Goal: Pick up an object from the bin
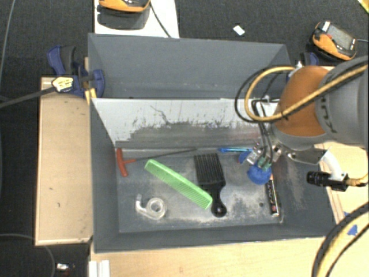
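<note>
My gripper (265, 156) hangs low at the right end of the bin, with a small blue rounded suction cup at its end. A thin blue pen (233, 150) lies by the back wall, just left of the gripper. A dark narrow bar with red marks (273, 198) lies along the right wall, below the blue cup. A black hair brush (210, 176) rests in the middle of the bin, its handle pointing to the front.
A green comb (179, 183) lies slanted left of the brush. A clear tape dispenser (151, 207) sits at the front left. A red-handled tool with a long thin rod (123, 161) lies along the back wall. The arm and its cables cover the bin's right rim.
</note>
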You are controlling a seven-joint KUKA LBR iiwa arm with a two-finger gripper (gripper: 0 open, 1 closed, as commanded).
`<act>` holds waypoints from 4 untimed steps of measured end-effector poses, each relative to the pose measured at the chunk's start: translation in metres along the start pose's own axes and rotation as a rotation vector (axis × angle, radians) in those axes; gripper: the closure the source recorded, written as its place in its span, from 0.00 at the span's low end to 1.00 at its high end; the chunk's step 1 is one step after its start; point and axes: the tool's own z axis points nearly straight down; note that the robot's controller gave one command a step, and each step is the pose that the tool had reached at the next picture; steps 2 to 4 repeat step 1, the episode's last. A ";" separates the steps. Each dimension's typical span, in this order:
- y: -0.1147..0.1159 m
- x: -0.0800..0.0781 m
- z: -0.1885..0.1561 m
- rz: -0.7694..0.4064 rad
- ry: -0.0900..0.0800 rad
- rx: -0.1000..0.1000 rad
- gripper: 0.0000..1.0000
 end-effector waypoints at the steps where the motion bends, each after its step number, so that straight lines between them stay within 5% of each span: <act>1: 0.001 0.000 -0.030 0.000 -0.002 -0.002 1.00; 4: 0.001 0.000 -0.030 0.000 -0.002 -0.002 1.00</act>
